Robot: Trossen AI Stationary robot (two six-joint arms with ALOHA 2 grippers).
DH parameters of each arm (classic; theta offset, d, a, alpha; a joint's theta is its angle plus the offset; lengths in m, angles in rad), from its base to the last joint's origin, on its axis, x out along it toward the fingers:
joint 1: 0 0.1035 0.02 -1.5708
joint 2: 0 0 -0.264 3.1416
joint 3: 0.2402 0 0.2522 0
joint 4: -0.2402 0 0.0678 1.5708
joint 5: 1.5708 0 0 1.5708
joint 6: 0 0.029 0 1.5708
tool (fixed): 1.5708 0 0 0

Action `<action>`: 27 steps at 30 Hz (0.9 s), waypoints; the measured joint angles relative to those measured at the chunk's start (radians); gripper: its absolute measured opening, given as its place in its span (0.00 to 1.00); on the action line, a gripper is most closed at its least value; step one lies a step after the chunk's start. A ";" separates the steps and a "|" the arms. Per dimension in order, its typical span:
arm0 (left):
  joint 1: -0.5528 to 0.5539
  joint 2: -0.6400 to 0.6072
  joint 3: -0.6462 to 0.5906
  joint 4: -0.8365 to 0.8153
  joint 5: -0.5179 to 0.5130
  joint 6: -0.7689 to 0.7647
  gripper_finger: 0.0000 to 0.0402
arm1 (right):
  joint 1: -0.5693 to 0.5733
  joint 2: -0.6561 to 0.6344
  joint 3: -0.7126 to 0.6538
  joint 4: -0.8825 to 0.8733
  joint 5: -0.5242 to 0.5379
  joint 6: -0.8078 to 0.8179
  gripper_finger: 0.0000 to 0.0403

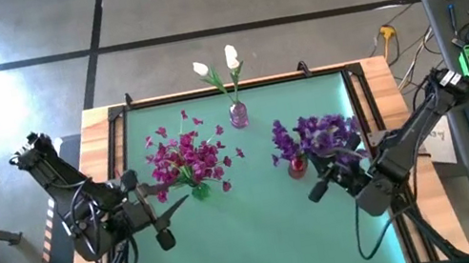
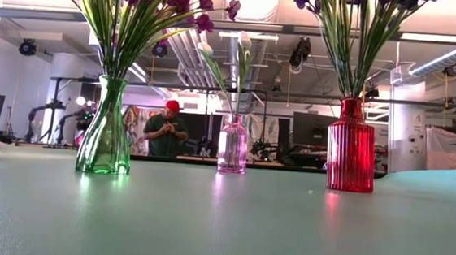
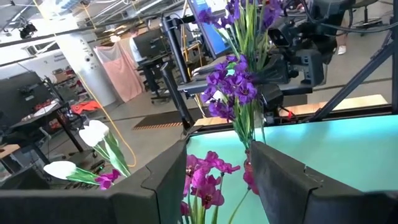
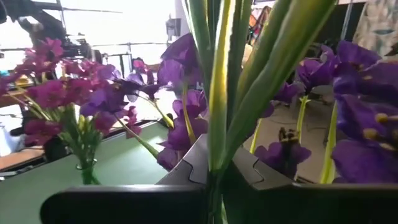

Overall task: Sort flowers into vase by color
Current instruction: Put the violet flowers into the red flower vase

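Two dark, near-black jointed arms with boxy link housings and rounded joints. Left arm [image 1: 71, 194] carries looped black cables along its links; right arm [image 1: 405, 140] the same, cable loop trailing below the wrist. Fingers [image 3: 165, 180] are matte dark grey, flat, wide plates with angular stepped notches on inner edges.

No readable text, label or number shows, as far as visible.
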 joint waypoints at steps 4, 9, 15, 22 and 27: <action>0.000 0.000 0.000 -0.010 0.000 0.004 0.41 | -0.020 0.002 0.000 -0.003 0.010 -0.026 0.03; 0.000 0.000 0.000 -0.026 0.000 0.005 0.41 | -0.025 0.002 0.000 -0.008 0.050 -0.058 0.03; 0.000 0.000 0.000 -0.036 -0.001 0.004 0.41 | -0.048 0.002 -0.018 -0.008 0.050 -0.044 0.03; 0.000 -0.001 0.000 -0.040 -0.001 0.007 0.41 | -0.083 0.002 -0.045 -0.008 0.050 0.004 0.03; 0.000 -0.001 -0.001 -0.042 -0.001 0.007 0.41 | -0.084 0.002 -0.045 -0.008 0.050 0.011 0.03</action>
